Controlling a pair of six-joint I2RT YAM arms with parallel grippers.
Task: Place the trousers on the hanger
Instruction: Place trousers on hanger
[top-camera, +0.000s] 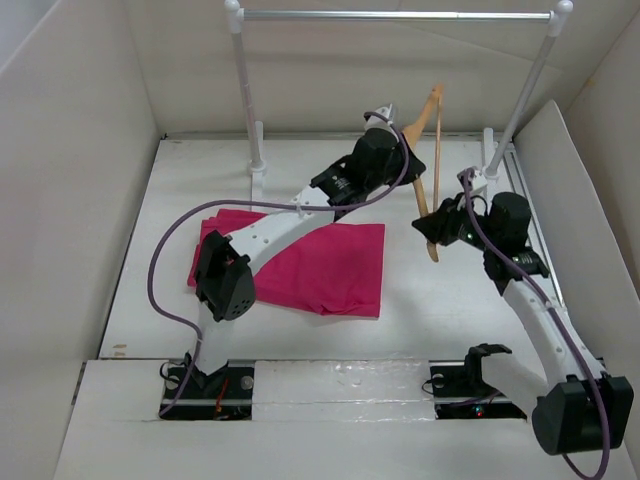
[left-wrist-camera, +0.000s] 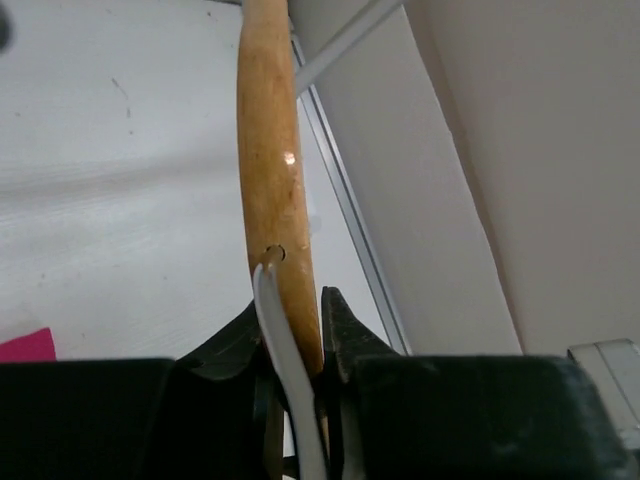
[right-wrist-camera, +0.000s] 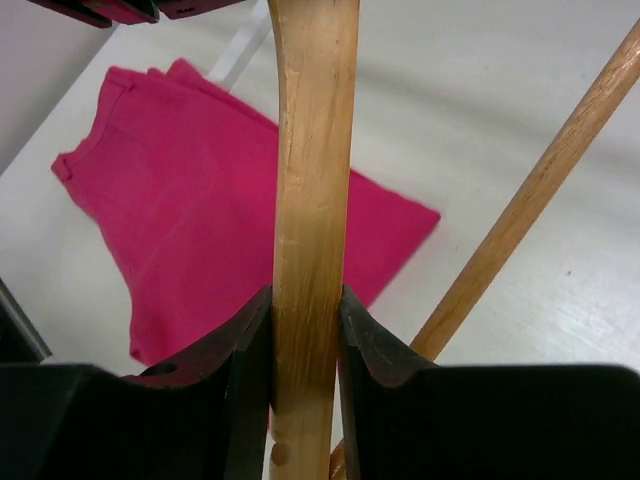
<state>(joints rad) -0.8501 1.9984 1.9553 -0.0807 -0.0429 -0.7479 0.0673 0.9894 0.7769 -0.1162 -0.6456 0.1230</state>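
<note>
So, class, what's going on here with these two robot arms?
Both arms are holding the wooden hanger between them: the left claw is shut on one part of it and the right claw on another. The pink trousers lie flat on the table beneath the left arm, with neither claw on them. Nothing hangs on the hanger yet.

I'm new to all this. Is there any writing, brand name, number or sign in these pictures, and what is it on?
No text can be read in any view.
The hanger, the trousers and the rack are plain.
The left gripper and the right gripper, both shut on the hanger, show no lettering.
A small tan mark at the table's left edge is too small to tell.
</note>
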